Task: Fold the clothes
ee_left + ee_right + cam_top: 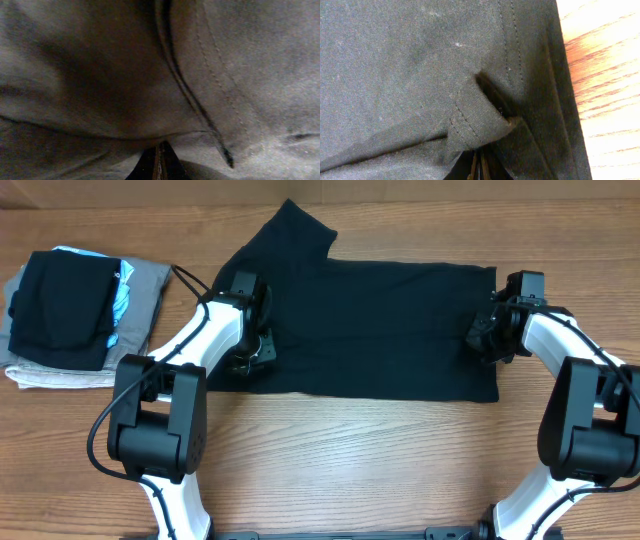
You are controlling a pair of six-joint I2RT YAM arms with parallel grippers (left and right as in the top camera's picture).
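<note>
— Wooden desk (330, 450): where is the black T-shirt (380, 330)?
— Spread mid-desk, one sleeve (300, 230) out. My left fingers (159, 165) and right fingers (479, 169) are pinched closed on its opposite ends. Folding mostly remains.

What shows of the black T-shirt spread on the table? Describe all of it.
The black T-shirt is soft, matte knit fabric. It lies flat on the wooden table as a wide band running left to right, with one short sleeve jutting out at its upper left. The right wrist view shows double stitching along its hem. The left gripper is shut on its left end, and the right gripper is shut on a pinched-up fold of hem at its right edge.
</note>
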